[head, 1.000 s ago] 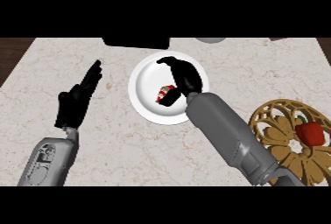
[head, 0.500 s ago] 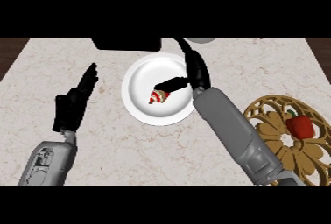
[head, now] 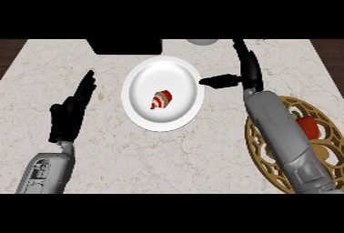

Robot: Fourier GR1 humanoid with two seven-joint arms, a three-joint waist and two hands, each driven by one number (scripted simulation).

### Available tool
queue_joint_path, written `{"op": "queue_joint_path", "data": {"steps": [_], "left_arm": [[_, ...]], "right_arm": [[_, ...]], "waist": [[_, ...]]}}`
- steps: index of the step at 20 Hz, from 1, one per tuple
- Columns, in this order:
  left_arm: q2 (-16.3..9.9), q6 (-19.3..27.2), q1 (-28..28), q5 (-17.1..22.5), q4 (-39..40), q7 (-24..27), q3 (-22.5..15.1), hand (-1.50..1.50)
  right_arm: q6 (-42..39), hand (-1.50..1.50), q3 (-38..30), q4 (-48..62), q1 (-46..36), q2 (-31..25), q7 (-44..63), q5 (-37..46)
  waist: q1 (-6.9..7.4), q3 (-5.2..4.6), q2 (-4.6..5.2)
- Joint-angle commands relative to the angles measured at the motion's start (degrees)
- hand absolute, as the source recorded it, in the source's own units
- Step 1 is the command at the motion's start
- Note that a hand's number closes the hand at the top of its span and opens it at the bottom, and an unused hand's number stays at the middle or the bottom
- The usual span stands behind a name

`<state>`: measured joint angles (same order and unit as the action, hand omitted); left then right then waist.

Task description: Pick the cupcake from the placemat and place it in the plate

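No text, label, brand, number or sign is showing readably anywhere in the head view; nothing legible is appearing on any surface or object in the scene.

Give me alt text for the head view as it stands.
A cupcake lies tipped on a white plate on the marble counter. The right hand, open, is beside the plate's right edge, holding nothing. The left hand rests open at left; a red pepper sits on the placemat.
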<state>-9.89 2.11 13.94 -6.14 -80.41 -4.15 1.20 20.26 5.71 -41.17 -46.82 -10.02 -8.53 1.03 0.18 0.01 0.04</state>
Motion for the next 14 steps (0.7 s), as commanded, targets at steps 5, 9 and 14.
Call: {"op": "queue_joint_path", "data": {"steps": [5, 9, 14], "left_arm": [[-0.98, -1.43, 0.84, 0.09, 0.16, 0.18, 1.55, 0.00], [0.03, -1.56, -0.52, -0.21, -3.25, -1.77, 0.48, 0.00], [0.55, -1.42, 1.62, -1.09, -3.84, -4.24, -0.36, 0.00]], "right_arm": [[-10.97, -1.50, -4.76, -1.18, 5.67, -7.93, -4.65, -1.72], [-14.48, -1.50, -7.61, 1.82, 4.24, -10.40, -6.84, -1.94], [-18.86, -1.50, -10.46, 15.38, 2.05, -12.59, -16.63, -1.30]], "waist": [[-0.02, -0.01, 0.02], [0.25, 0.00, 0.01], [0.92, 0.05, 0.36]]}}
